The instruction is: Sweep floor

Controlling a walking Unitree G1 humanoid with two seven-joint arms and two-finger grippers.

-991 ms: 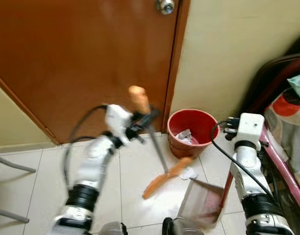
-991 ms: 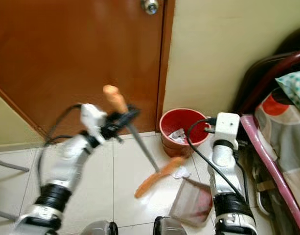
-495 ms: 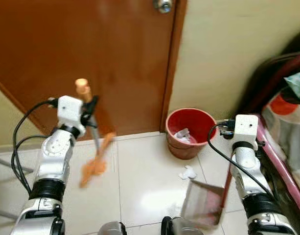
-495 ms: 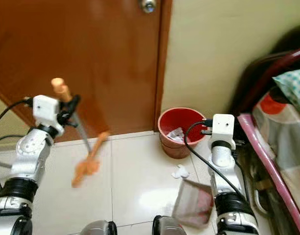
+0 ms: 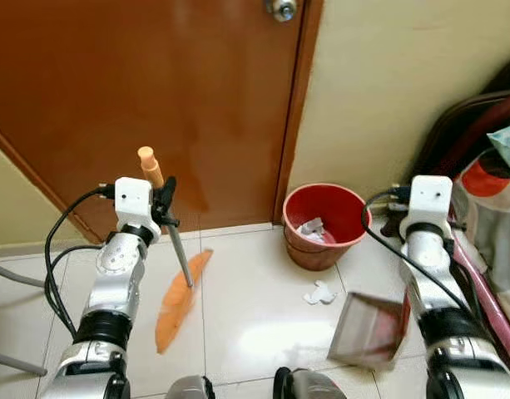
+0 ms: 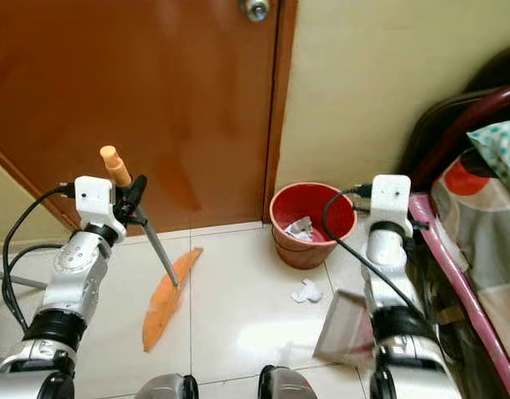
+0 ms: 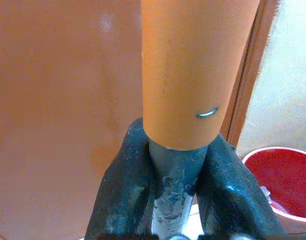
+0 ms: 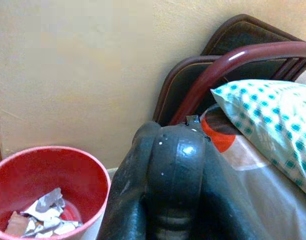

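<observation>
Broom in the left end effector, dustpan in the right, a paper scrap on the tiles between them.

The broom (image 5: pixel 178 291) slants down from its orange handle tip to an orange head resting on the white tiled floor (image 5: pixel 255 332) before the brown door (image 5: pixel 138 100). The left end effector (image 7: pixel 175 170) is pinched on the broom's grey shaft just under the orange grip. The right end effector (image 8: pixel 175 200) is clamped around a dark rounded handle; below that arm hangs the dustpan (image 5: pixel 369 331), tilted just above the floor. A crumpled paper scrap (image 5: pixel 320 293) lies between broom and dustpan, near the red bucket (image 5: pixel 325 224) holding more paper by the wall. A bed (image 5: pixel 496 191) with patterned bedding stands at the right.
</observation>
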